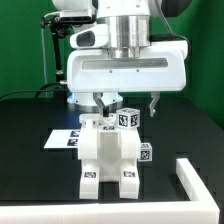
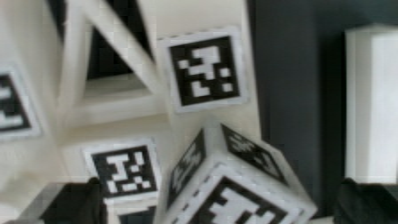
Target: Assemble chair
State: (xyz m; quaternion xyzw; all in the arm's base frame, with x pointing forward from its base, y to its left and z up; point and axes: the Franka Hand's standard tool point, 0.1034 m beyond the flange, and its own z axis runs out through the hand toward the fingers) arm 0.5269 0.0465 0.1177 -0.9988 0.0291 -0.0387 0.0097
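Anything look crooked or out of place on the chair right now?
Yes: the tagged block atop the chair sits tilted, a corner turned outward, not square with the bars below. The gripper hangs open around it. Nothing else stands out.

And here's the claw [image 1: 127,109], hanging right above the chair [image 1: 108,158]. Its two fingers [image 1: 101,102] are spread wide, one either side of the chair's top tagged block, and daylight shows between that block and the finger on the exterior view's right. The chair stands upright on the black bench [image 1: 30,175], white and chunky, with square tags low on its front and on its side (too small to read). Just behind the chair, towards the exterior view's left, the marker board [image 1: 66,138] lies flat. Out past the chair, at the exterior view's right, the low white L-shaped wall [image 1: 196,180] sits well apart.
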